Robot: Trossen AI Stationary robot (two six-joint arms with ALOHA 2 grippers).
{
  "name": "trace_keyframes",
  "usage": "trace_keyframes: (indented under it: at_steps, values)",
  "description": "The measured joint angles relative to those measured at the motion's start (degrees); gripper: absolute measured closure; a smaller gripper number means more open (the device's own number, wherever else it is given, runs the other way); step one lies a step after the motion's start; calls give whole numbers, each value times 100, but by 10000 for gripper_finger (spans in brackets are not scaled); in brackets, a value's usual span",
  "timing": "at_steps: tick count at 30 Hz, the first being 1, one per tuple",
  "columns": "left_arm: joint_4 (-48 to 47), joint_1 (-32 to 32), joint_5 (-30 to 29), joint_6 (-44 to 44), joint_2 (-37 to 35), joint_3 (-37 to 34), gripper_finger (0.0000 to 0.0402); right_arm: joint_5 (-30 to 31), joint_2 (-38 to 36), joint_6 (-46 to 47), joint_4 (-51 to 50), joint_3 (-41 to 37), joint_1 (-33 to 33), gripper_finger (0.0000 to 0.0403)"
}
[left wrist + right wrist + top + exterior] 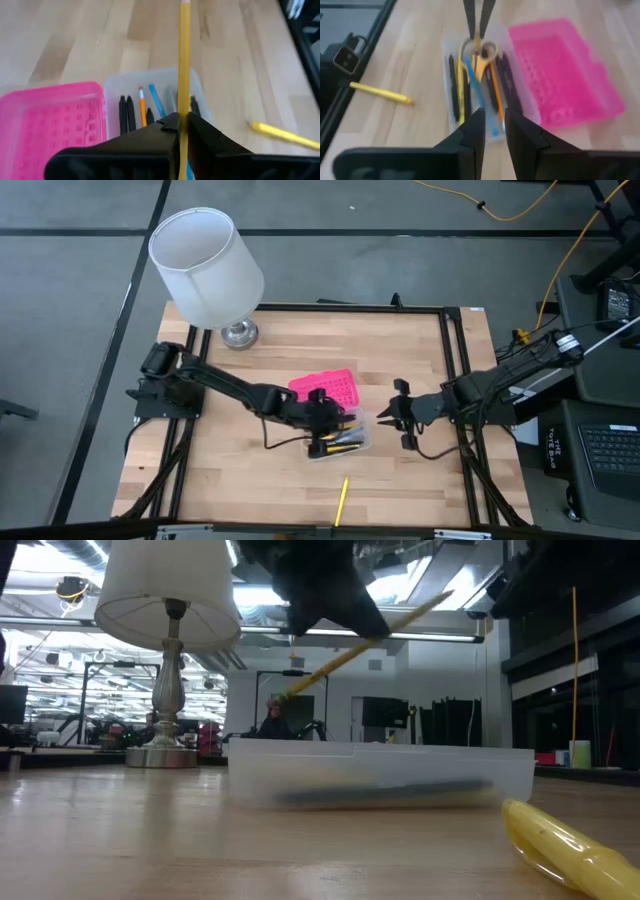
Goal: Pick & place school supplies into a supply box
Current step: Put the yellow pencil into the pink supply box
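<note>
Two arms — left pincer clamps pencil over box | right pincer beside.

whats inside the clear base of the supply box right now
The clear base holds black pens, a blue pen, an orange pencil and yellow-handled scissors. The left gripper covers part of it.

No text could be read anywhere: nothing on the pink lid, only its dotted grid, nothing on the clear base, no print that could be made out on the pencils or pens, and the white lampshade was plain. The screens and gear in the room behind were too far off to read.
</note>
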Motion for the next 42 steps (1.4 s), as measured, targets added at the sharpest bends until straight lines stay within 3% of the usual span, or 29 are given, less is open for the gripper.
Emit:
trace_keyframes:
  at_steps: [9,38,42]
  values:
    - [-1169,313,109,-103,583,945,389,83,-7,-1,-58,-2,319,324]
    - [-1580,427,88,473,1006,962,388,192,-11,-182,-102,-2,367,324]
    - [-1580,396,82,483,1006,962,372,192,-11,-191,-100,-2,367,324]
